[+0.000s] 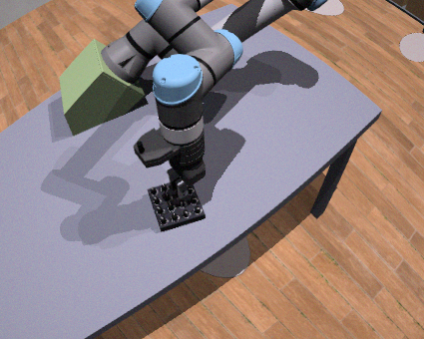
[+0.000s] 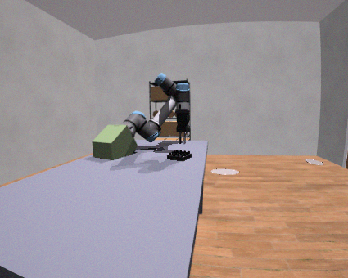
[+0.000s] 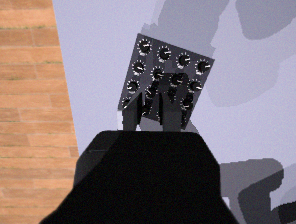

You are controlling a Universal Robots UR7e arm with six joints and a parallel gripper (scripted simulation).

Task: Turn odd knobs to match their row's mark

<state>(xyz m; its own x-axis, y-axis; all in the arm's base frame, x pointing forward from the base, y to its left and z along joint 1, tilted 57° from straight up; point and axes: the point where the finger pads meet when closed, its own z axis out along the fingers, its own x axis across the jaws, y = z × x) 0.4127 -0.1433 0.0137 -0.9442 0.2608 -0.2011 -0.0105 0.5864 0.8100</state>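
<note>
The black knob box (image 1: pixel 184 223) (image 2: pixel 178 158) (image 3: pixel 154 61) stands on its feet on the grey table (image 1: pixel 285 115), near its front edge. Its sixteen small knobs have white lines, too small to read. My gripper (image 1: pixel 179 187) (image 2: pixel 181 141) (image 3: pixel 150 102) points straight down and hangs a little above the box, over the knobs at its far middle part as the top camera sees it. The two fingers stand partly apart with nothing between them and touch no knob. In the wrist view the fingers hide some of the nearer knobs.
A large green block (image 1: pixel 93 92) (image 2: pixel 113 143) lies on the table at the arm's base, well away from the knob box. The table edge (image 1: pixel 265 219) runs close past the box. A shelf rack (image 2: pixel 169 108) stands beyond the table by the wall.
</note>
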